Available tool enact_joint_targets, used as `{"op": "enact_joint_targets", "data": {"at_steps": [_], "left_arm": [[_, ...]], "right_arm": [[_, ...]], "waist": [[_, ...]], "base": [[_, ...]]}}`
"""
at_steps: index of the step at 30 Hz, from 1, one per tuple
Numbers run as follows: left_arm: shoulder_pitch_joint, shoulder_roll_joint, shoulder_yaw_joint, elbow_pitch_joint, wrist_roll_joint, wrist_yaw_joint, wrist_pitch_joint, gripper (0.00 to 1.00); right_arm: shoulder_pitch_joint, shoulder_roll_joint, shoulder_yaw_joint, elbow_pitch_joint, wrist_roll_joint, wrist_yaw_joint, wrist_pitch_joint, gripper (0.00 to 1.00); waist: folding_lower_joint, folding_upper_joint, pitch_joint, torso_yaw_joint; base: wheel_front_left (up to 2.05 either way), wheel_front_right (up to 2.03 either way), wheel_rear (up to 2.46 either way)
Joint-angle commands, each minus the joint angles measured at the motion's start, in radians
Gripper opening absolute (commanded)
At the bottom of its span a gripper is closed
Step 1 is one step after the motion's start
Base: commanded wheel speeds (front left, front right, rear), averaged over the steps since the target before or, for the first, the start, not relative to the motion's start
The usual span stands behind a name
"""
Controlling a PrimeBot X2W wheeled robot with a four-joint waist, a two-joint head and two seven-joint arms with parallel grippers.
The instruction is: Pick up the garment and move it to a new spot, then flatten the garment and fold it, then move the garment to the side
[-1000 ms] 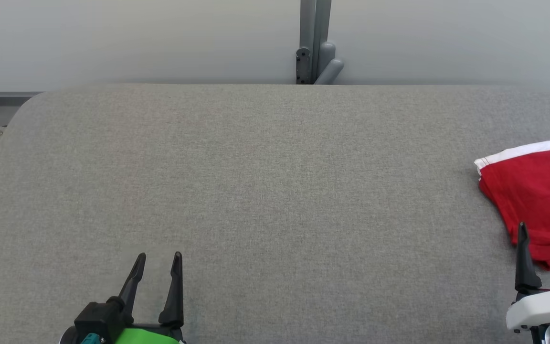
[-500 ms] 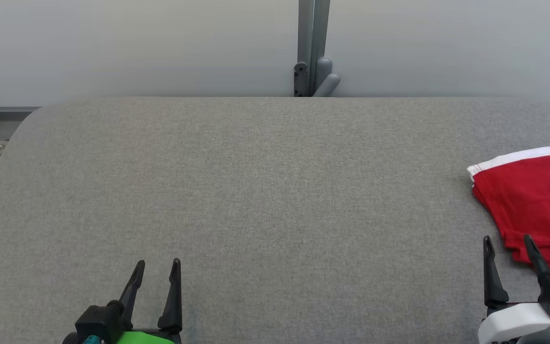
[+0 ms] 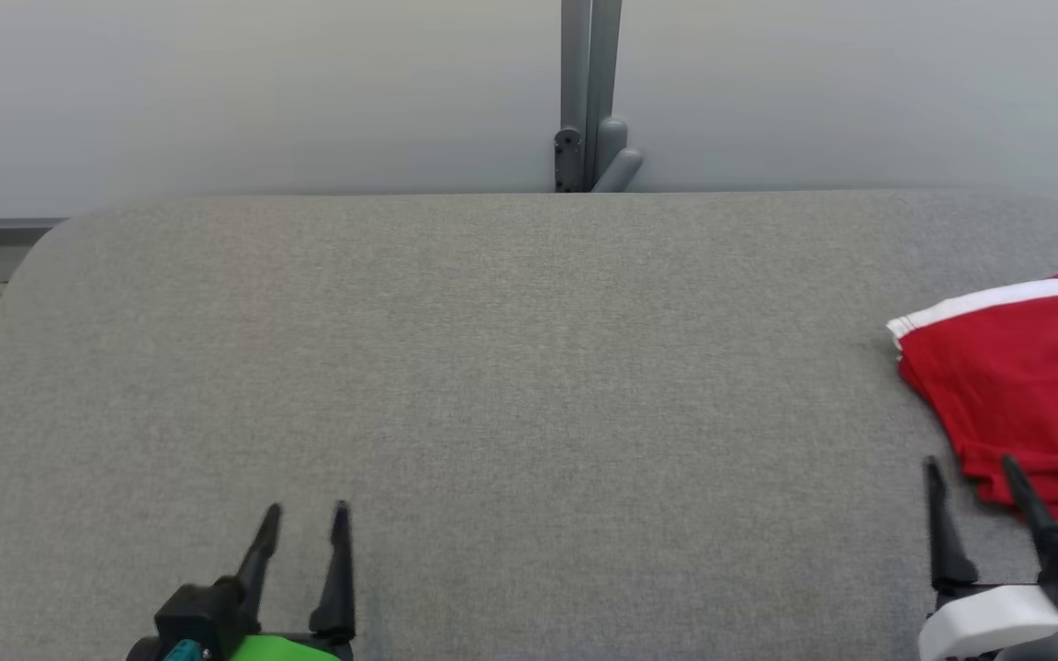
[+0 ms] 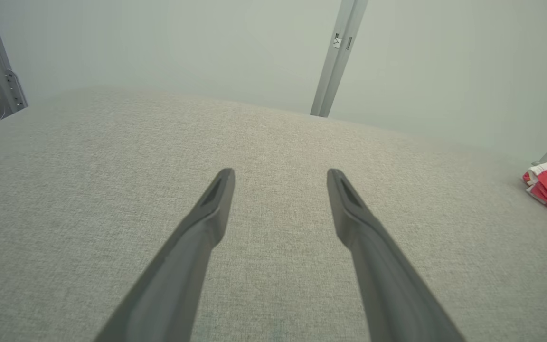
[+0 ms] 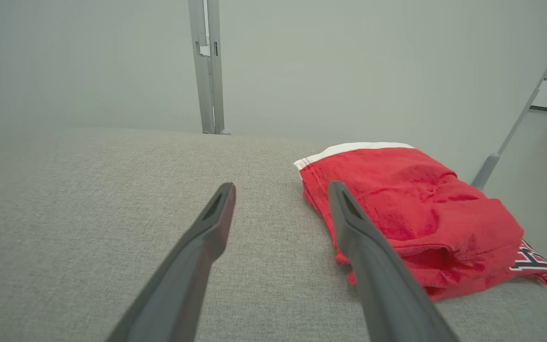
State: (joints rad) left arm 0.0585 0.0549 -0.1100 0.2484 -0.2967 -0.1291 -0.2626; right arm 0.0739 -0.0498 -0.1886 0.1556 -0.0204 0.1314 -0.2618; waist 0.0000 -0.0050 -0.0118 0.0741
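The right gripper (image 3: pixel 968 462), jaws wide, is easing left off the garment (image 3: pixel 1016 386) (corner lettering (image 5: pixel 530 261) unreadable); the left gripper (image 3: pixel 307 507) is idling wide.

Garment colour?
Garment is red with white trim along one edge; best seen in right wrist view.

- Pulls the right gripper (image 3: pixel 968 462) back and to the left, off the red garment (image 3: pixel 1016 386).
- Leaves its left finger over bare grey table (image 3: pixel 529 367) and its right finger across the garment's near corner.
- Tips the head camera, dropping the whole scene lower and slightly left in frame.
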Motion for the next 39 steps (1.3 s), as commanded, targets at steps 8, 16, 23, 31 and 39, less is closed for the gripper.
{"op": "enact_joint_targets", "data": {"at_steps": [8, 16, 23, 31, 39], "left_arm": [[-0.007, 0.003, -0.002, 0.004, -0.003, -0.002, -0.002, 0.00], [-0.001, -0.003, 0.000, 0.038, -0.087, -0.002, 0.016, 0.00], [-0.021, 0.003, 0.015, 0.037, -0.214, -0.002, 0.046, 0.00], [-0.039, 0.008, 0.029, 0.037, -0.330, -0.002, 0.074, 0.00], [-0.058, 0.012, 0.045, 0.035, -0.451, -0.002, 0.104, 0.00]], "right_arm": [[0.000, 0.001, 0.004, 0.000, -0.003, 0.000, -0.001, 0.00], [-0.006, 0.012, -0.003, 0.062, 0.092, 0.000, 0.038, 0.00], [-0.021, 0.011, 0.009, 0.061, 0.246, 0.000, 0.067, 0.00], [-0.037, 0.009, 0.019, 0.061, 0.386, 0.000, 0.095, 0.00], [-0.056, 0.008, 0.026, 0.065, 0.531, 0.000, 0.126, 0.00]], "waist": [[0.0000, 0.0000, -0.002, -0.047], [0.0000, 0.0002, -0.002, -0.050], [0.0000, 0.0005, -0.001, -0.052], [0.0000, 0.0007, 0.000, -0.053], [0.0000, 0.0010, 0.001, -0.055]], "base": [[0.00, 0.00, 0.00], [0.00, 0.00, 0.00], [0.00, 0.00, 0.00], [0.00, 0.00, 0.00], [0.00, 0.00, 0.00]]}}
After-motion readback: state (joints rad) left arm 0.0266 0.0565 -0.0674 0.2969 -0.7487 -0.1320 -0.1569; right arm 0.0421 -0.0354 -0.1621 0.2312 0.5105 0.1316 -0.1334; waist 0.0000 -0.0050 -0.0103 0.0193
